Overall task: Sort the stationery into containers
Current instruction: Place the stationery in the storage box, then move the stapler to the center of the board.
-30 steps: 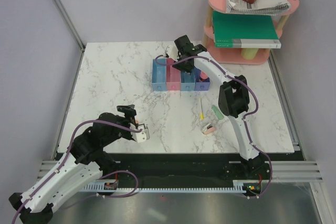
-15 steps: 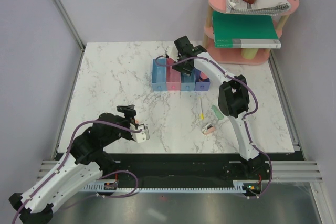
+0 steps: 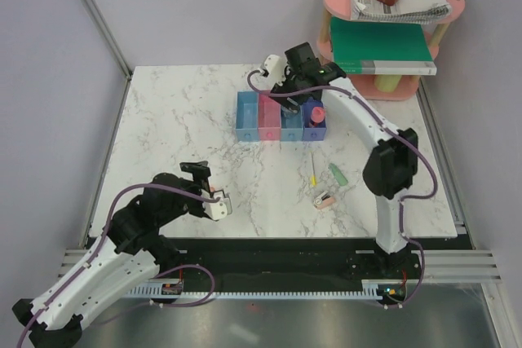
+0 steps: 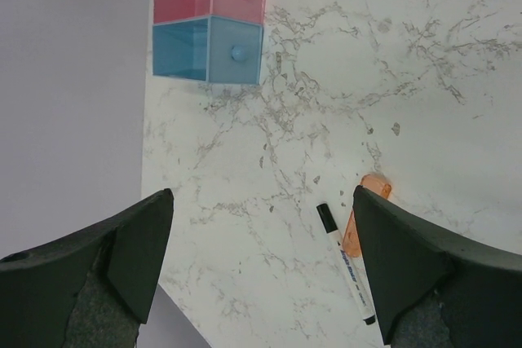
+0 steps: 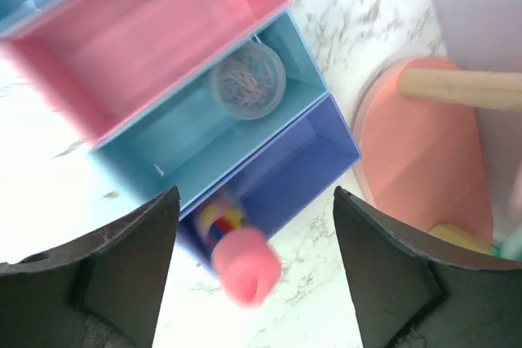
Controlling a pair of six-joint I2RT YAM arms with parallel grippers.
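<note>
No word, number or brand can be made out in any view. The black-capped white pen (image 4: 347, 266) lying on the marble carries a line of blue lettering along its barrel, too small and blurred to read. The green book (image 3: 379, 45) on the shelf shows faint print on its pale spine, likewise illegible from above.
</note>
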